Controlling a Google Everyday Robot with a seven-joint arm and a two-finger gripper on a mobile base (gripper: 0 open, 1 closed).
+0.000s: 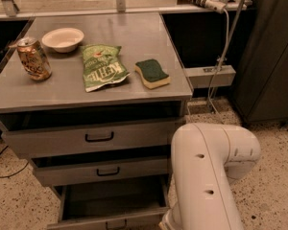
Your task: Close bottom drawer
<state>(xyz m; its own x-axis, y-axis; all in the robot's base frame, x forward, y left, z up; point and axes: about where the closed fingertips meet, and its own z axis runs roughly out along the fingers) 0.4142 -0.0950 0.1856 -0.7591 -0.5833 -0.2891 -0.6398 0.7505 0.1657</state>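
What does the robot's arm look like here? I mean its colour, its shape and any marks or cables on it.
The arm is a thick, smooth, white tube with a rounded elbow. A few small dark holes dot its surface. No cables or lettering show on it. It leaves the picture at the bottom edge, beside the bottom drawer, so only a bit of the claw is in view.

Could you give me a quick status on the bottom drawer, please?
Gripper mostly out of view, at the frame's bottom edge past white arm. Lowest grey metal drawer pulled well out. Nothing visible blocking it.
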